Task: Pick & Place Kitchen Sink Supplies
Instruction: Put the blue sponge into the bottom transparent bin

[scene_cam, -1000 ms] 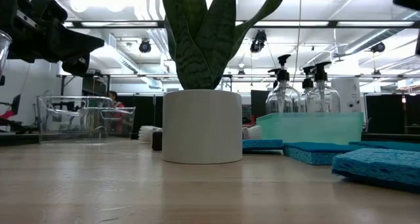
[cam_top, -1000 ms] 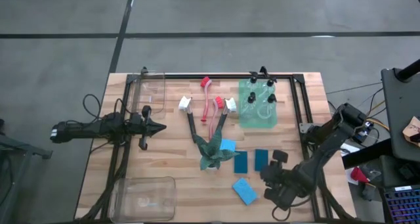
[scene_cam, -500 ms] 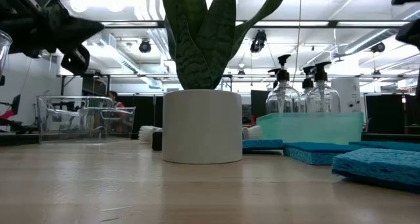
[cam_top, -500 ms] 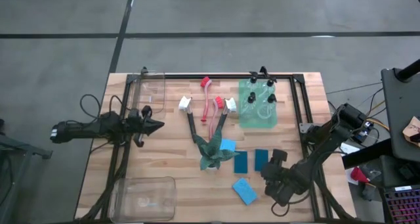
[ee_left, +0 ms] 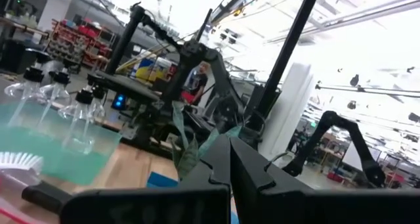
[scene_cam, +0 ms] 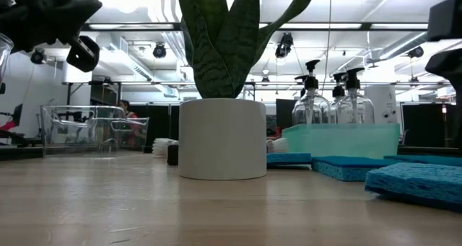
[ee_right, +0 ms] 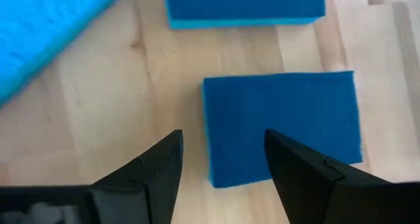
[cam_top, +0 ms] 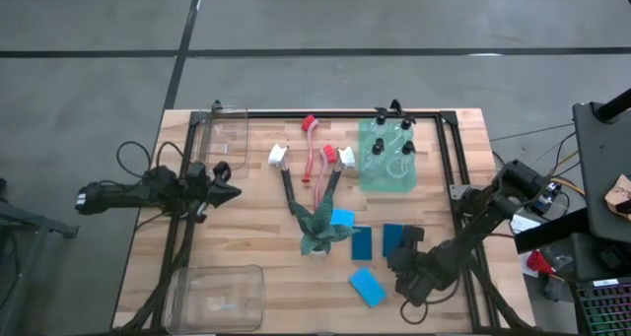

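The potted plant stands near the middle of the table and serves as reference. The supplies lie sorted by kind around it: the dish brushes on its far side with handles converging toward the pot, the clear bottles upright in a teal tray toward the far right, and four sponges on its right and near-right side. This grouping probably leaves each item reachable from above for transfer into the two clear bins, one at the far left of the plant and one at the near left. The right gripper is bent low over the sponge group, its wrist pointing down, fingers spread apart and holding nothing. In the right wrist view they straddle the near edge of a dark blue sponge, which lies flat on the wood, untouched, beside a second dark blue sponge and a lighter blue one. The next step is judged to be a descent onto this sponge. The left gripper waits extended level, well left of the plant, fingers pressed together and empty.
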Motion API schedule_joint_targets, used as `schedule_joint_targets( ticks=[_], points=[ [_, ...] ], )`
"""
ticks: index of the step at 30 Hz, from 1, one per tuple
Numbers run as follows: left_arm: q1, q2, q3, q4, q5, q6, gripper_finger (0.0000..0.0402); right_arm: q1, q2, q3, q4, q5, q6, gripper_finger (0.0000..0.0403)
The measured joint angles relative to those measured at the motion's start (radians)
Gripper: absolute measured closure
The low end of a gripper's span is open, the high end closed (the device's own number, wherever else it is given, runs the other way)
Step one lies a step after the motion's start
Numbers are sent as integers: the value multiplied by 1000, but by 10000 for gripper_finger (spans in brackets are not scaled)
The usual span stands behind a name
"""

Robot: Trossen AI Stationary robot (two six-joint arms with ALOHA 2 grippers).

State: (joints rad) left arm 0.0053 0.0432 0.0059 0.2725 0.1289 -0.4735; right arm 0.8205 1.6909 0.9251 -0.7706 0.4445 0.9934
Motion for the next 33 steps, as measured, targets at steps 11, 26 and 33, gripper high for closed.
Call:
schedule_joint_targets(
  ticks=[11,26,33],
  points=[
    [0,4,0,5,1,8,401,0,130,17,-8,12,-20,197],
    [0,5,0,22,1,-26,401,-5,115,24,0,-4,43,387],
    [-1,6,0,165,35,24,401,-7,59,85,-11,-5,31,391]
  ],
)
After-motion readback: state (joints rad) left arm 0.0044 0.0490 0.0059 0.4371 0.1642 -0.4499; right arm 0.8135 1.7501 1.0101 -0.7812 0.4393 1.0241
